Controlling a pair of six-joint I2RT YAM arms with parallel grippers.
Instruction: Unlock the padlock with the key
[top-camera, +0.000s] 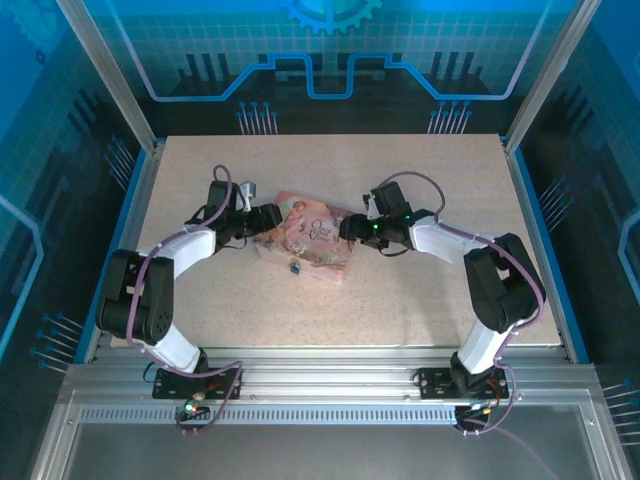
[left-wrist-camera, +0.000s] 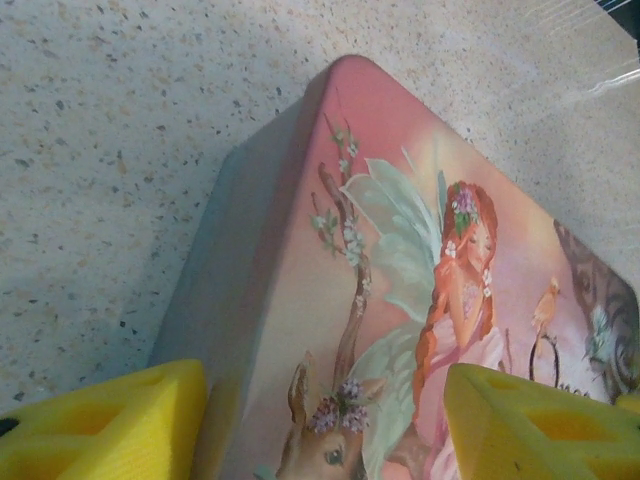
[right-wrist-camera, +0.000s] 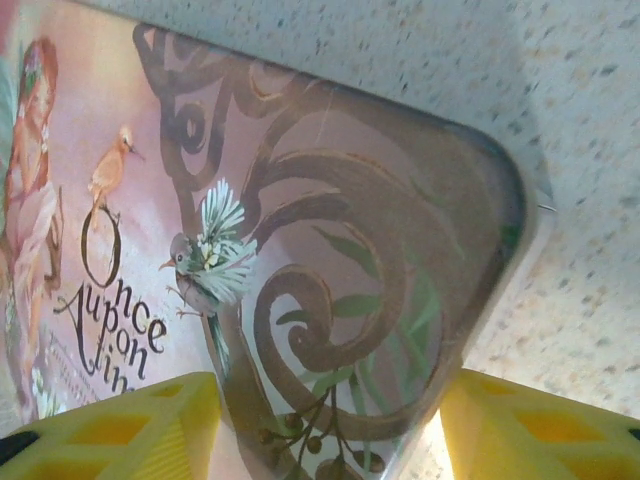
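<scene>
The pink tin (top-camera: 308, 235) lies mid-table, and the tiny padlock (top-camera: 296, 267) hangs at its near edge. The key is out of view. My left gripper (top-camera: 266, 220) is at the tin's left end. In the left wrist view, one yellow fingertip (left-wrist-camera: 110, 425) sits against the tin's side wall (left-wrist-camera: 215, 300) and the other lies over the lid. My right gripper (top-camera: 349, 228) is at the tin's right end. One of its fingertips (right-wrist-camera: 120, 430) lies over the lid (right-wrist-camera: 330, 250). The other stands just off the tin's corner, with a thin gap showing. Both grippers are partly open.
The speckled tabletop (top-camera: 420, 300) stretches around the tin. Aluminium rails (top-camera: 320, 375) run along the near edge by the arm bases, and blue enclosure walls (top-camera: 560, 230) close in the sides and back.
</scene>
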